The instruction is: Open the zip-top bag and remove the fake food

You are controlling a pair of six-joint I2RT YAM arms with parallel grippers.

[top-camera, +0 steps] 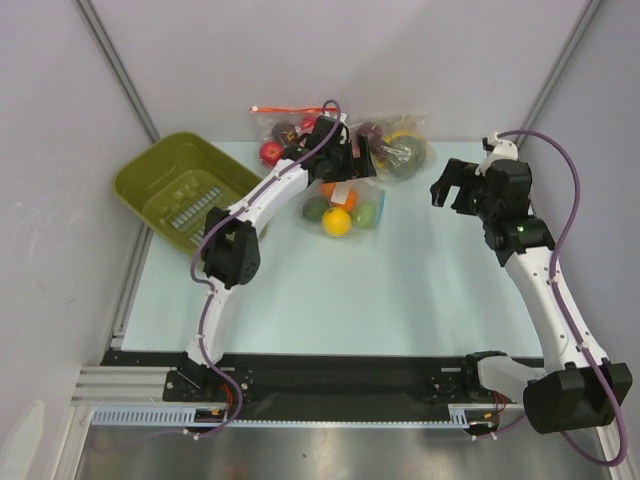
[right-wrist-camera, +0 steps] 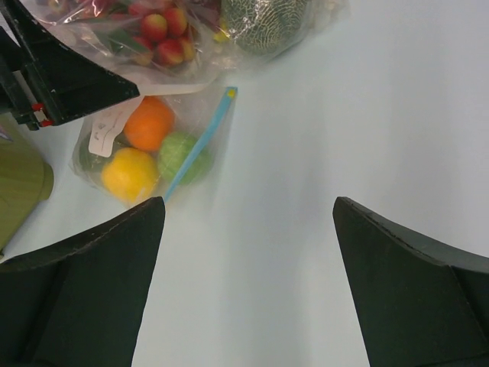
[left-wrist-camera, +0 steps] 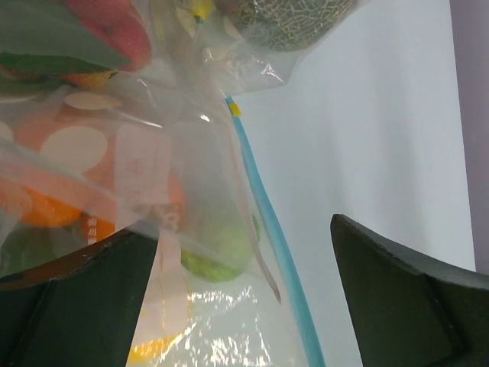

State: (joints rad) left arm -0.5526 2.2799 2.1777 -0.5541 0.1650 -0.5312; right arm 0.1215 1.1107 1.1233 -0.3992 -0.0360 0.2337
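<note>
Reach step, bag judged unopened: left gripper (left-wrist-camera: 244, 229) released beside clear crinkly white-marked zip-top bag (left-wrist-camera: 84, 145), right gripper (right-wrist-camera: 248, 202) released well apart; next, 2 pinches at the zip, orange, yellow and green fake food (right-wrist-camera: 164, 34) inside.

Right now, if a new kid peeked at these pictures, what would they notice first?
Probably the clear bags of bright fake fruit piled at the far middle of the table, with the left gripper open right over them. Then the olive-green basket at the far left, and the right gripper open above the tabletop.
</note>
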